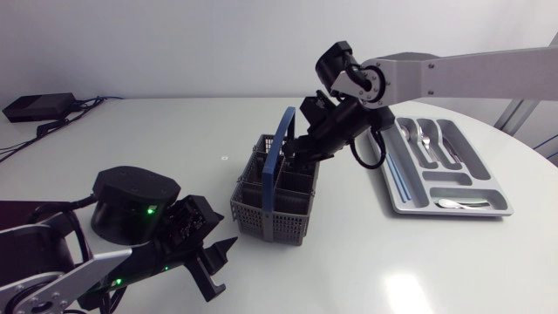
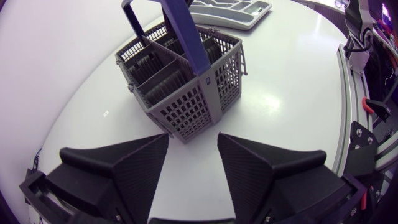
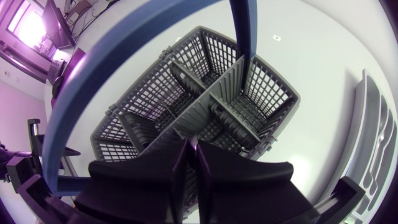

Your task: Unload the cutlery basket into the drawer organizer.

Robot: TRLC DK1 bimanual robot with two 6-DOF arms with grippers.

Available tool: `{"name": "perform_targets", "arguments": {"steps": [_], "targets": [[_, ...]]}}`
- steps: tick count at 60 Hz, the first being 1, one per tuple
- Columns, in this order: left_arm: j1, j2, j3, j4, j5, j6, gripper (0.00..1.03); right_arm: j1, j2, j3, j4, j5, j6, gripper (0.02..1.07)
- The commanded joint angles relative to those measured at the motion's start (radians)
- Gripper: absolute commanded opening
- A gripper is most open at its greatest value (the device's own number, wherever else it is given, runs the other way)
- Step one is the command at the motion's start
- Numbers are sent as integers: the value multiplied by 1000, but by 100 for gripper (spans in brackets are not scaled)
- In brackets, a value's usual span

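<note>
The grey cutlery basket with a blue handle stands mid-table. My right gripper reaches down into its far side from above. In the right wrist view its fingers are pressed together just over the basket divider; whether anything thin sits between them is hidden. The grey drawer organizer lies to the right and holds several pieces of cutlery. My left gripper hovers low in front of the basket, open and with nothing in it.
A black box with cables sits at the table's far left corner. The organizer lies beyond the basket in the left wrist view. The organizer lies beside the basket in the right wrist view.
</note>
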Motion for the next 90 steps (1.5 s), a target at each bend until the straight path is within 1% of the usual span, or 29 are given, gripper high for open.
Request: {"name": "perform_targets", "arguments": {"steps": [1,6,10,15,19,26,29,34,41,44,45,47,48,50,51,59,63,66,70,73,79,86,90], "targets": [[-5,-13,-21,-3,2,2,57,2,-65,-10,-8,15,19,8],[-5,-17,-21,-5,2,2,57,-2,-96,-4,-39,9,19,8],[-5,-20,-21,-6,2,2,57,-10,-127,-1,-57,-21,20,8],[-7,-20,-21,-8,2,1,57,-45,-170,5,-100,-113,28,8],[-7,-20,-20,-11,2,-1,57,-99,-205,4,-134,-205,40,8],[-7,-22,-17,-14,2,-1,57,-200,-283,-15,-182,-323,46,8],[-9,-22,-15,-14,2,-1,57,-242,-331,-34,-191,-340,43,8],[-10,-22,-14,-14,2,-2,57,-311,-409,-76,-220,-332,13,8],[-12,-14,-10,-11,2,-4,57,-392,-472,-134,-258,-275,-55,9],[-15,-10,-9,-6,2,-5,57,-426,-498,-173,-260,-214,-90,9],[-15,-10,-9,-6,2,-5,57,-446,-509,-197,-258,-176,-113,9],[-18,-6,-9,-5,2,-7,57,-455,-515,-212,-255,-153,-125,9],[-18,-5,-10,-3,2,-7,57,-472,-522,-242,-251,-117,-150,9],[-18,-5,-9,-3,2,-7,57,-486,-527,-260,-249,-93,-167,9],[-18,-3,-9,-2,2,-7,57,-502,-532,-280,-240,-64,-184,9],[-18,0,-6,-3,2,-7,57,-624,-549,-395,-137,104,-287,9],[-19,6,0,-2,2,-5,57,-690,-550,-432,-99,154,-342,9],[-21,12,5,-2,2,-5,57,-719,-556,-469,-33,223,-369,9],[-27,18,9,-2,2,-5,57,-759,-538,-495,19,263,-402,10],[-32,20,11,-2,2,-7,57,-809,-496,-508,82,292,-423,10],[-32,18,13,-6,0,-5,57,-844,-443,-522,171,355,-437,10],[-30,12,13,-15,0,-5,57,-846,-352,-554,280,472,-441,11],[-28,10,11,-18,0,-5,57,-837,-315,-562,315,490,-440,11]]}}
